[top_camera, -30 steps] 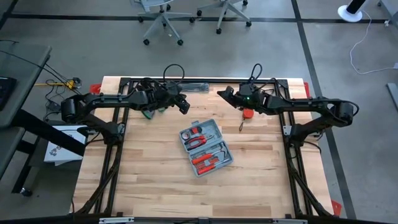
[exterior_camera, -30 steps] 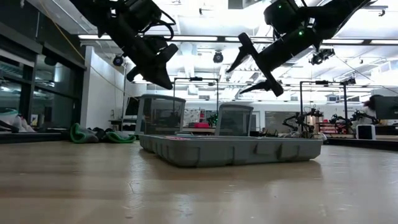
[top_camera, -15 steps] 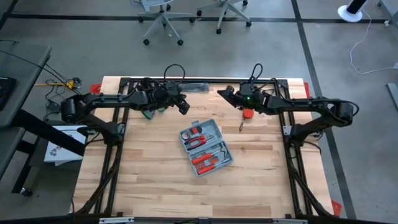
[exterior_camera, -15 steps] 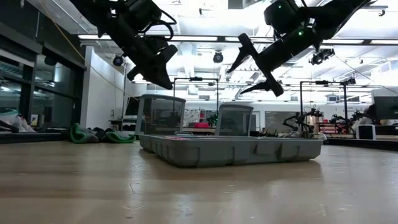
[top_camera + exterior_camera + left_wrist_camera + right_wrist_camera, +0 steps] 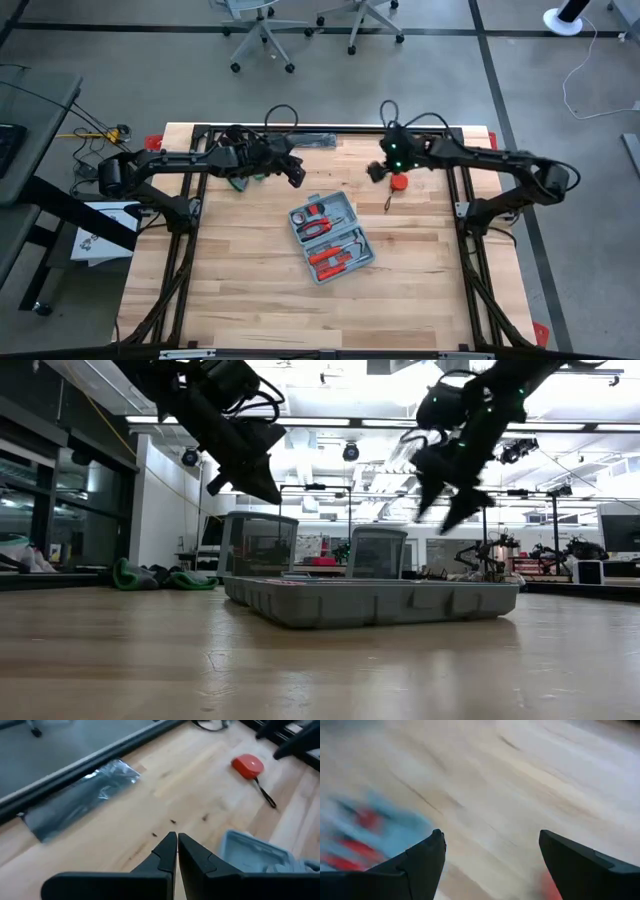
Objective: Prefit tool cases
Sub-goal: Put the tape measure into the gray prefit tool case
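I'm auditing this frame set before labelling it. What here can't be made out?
- Right wrist view: tool case and the red thing are motion-blurred smears.
- Low view: the case's near wall hides its contents.
- Left wrist view: the case is cut off by the edge.
- High view: individual tools in the case are too small to identify.

Both dark arms reach in over the far half of the desk (image 5: 250,310), raised clear of its surface. The left arm stretches from about nine o'clock toward the centre, its wrist angled down; the left gripper (image 5: 296,174) hangs in the air at roughly eleven o'clock of the desk's middle, fingers (image 5: 167,851) pressed together and empty. The right arm comes in from three o'clock, its wrist bent downward, and the right gripper (image 5: 374,171) hangs at about one o'clock with its fingers (image 5: 422,857) spread wide, holding nothing.
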